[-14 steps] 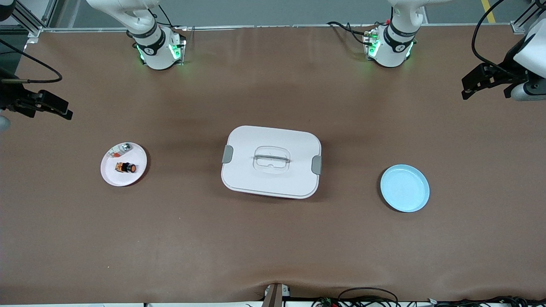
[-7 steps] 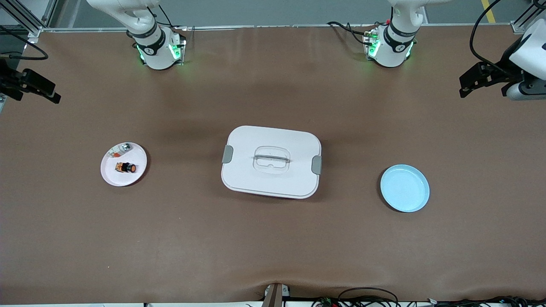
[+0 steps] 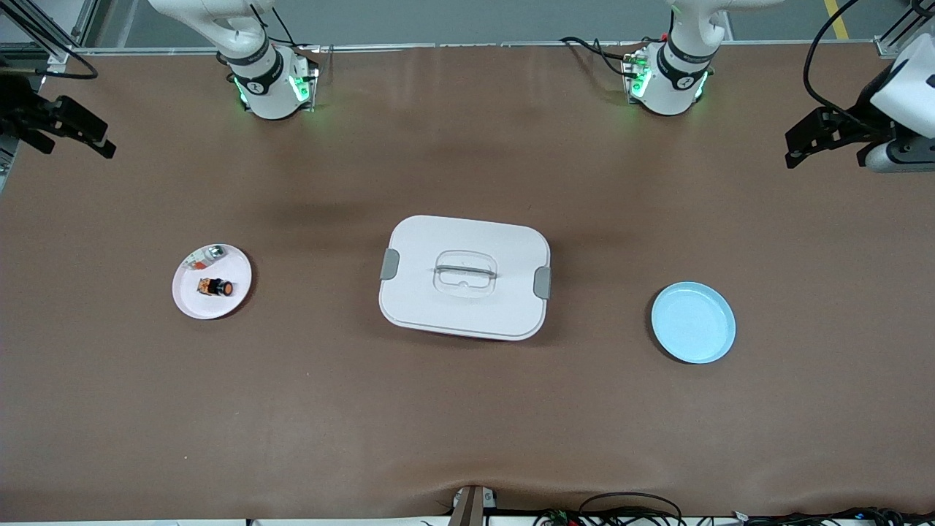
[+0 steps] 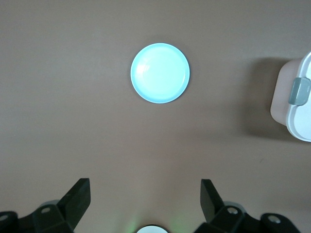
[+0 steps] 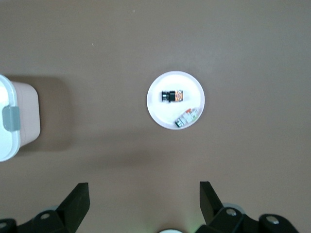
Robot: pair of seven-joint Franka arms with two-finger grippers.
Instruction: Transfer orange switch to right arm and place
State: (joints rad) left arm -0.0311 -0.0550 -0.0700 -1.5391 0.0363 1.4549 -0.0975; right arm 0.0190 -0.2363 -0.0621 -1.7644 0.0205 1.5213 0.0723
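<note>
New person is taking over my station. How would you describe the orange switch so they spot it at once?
Start at the white lidded box mid-table and look toward the right arm's end, where a small white plate sits. The orange switch lies on that plate, nearer the front camera than the silver-and-red part it shares it with. It is the stubby black cylinder with the orange cap.

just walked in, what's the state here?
Nothing is gripped yet. The orange switch lies on the white plate toward the right arm's end of the table, beside a small silver-and-red part. The lidded white container sits mid-table and the blue plate is empty. The right gripper and left gripper hang open at the table's ends.
</note>
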